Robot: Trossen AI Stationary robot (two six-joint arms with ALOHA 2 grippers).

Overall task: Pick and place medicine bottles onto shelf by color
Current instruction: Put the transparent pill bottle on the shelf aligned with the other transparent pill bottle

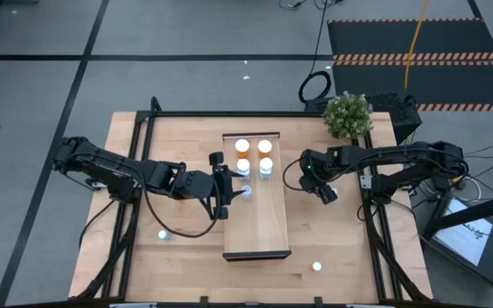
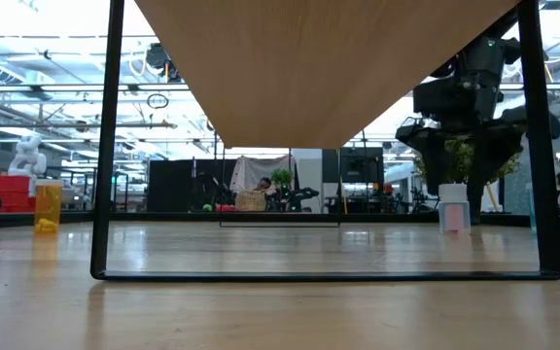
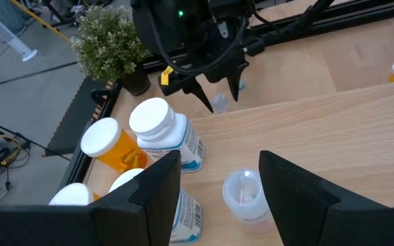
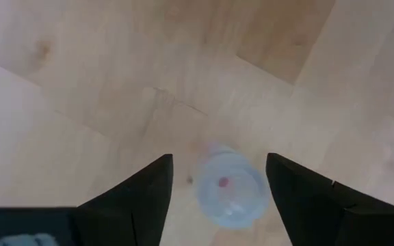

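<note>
The shelf [image 1: 259,224] lies mid-table with several white-capped bottles [image 1: 254,156] standing at its far end, orange ones and white ones. My left gripper [image 3: 217,186] is open over the shelf's left part. A pale clear bottle [image 3: 243,195] stands upright on the shelf between its fingers, with a gap on its left side only. My right gripper [image 4: 219,188] is open right of the shelf and points down. Its fingers stand on either side of a pale bluish bottle [image 4: 228,195] that stands on the table [image 1: 341,248], apart from it.
A potted plant [image 1: 347,114] stands at the table's far right. Loose bottles stand near the left [image 1: 163,234] and near the front right [image 1: 317,266]. In the low view the shelf's black frame [image 2: 105,146] rises in front, and an orange bottle [image 2: 49,206] stands at its left.
</note>
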